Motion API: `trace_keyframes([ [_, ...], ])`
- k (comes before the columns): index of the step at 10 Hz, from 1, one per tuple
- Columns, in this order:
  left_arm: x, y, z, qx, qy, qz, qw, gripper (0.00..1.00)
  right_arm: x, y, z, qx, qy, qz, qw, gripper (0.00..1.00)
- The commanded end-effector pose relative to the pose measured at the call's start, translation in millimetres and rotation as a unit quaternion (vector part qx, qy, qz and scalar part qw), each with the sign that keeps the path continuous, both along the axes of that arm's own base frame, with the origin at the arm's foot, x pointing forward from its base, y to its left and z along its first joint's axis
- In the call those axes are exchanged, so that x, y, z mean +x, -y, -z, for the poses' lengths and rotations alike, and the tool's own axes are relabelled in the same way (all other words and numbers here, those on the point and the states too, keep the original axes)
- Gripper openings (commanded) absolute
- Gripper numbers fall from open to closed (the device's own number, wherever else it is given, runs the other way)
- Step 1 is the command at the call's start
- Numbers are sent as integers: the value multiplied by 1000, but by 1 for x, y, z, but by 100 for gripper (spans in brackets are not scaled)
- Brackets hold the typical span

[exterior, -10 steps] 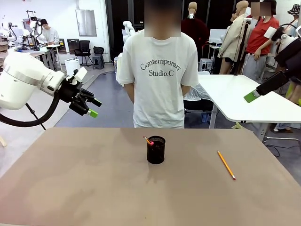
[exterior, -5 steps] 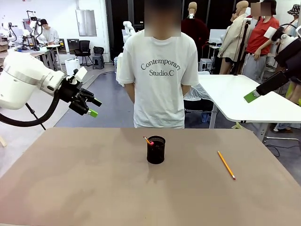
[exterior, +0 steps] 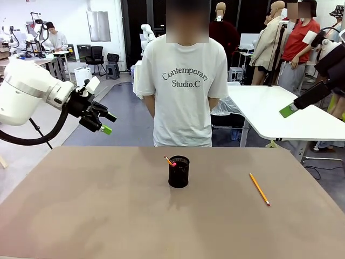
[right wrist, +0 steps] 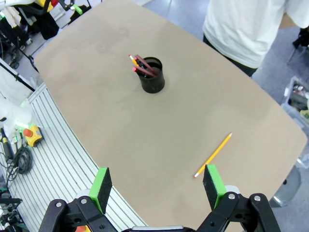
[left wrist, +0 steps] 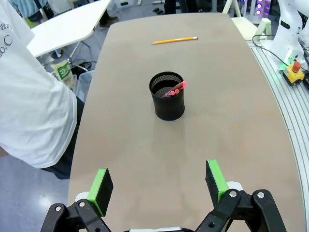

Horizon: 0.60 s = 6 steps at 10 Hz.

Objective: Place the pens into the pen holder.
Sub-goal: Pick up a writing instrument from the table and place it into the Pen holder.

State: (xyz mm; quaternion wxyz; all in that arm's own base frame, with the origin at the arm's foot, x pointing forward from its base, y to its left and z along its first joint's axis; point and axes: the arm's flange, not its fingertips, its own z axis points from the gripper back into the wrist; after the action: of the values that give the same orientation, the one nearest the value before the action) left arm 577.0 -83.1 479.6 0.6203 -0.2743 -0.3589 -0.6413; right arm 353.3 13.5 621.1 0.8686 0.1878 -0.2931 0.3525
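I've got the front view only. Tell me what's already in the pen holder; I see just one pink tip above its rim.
Observer: The right wrist view looks down into the pen holder. Several sticks lean against one side of it, among them an orange-yellow pencil and a pinkish-red pen.
Operator: Now give me the right gripper's jaws. I see one green pad.
Observer: The right gripper is wide open, with nothing between its jaws.
Operator: And the left.
Observer: The left gripper is wide open and empty too. It faces the holder, with the loose pencil lying beyond it.
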Motion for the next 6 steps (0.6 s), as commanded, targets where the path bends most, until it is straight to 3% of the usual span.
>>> trace_keyframes([
  [1, 0, 0, -2, 1, 1, 1, 1000, 100, 0, -1, -1, 7, -2, -1, 1000, 100],
  [5, 0, 0, -2, 1, 1, 1, 1000, 100, 0, 0, 0, 0, 0, 0, 1000, 100],
  [6, 0, 0, -2, 1, 1, 1, 1000, 100, 12, -11, 10, -20, -19, 27, 999, 100],
])
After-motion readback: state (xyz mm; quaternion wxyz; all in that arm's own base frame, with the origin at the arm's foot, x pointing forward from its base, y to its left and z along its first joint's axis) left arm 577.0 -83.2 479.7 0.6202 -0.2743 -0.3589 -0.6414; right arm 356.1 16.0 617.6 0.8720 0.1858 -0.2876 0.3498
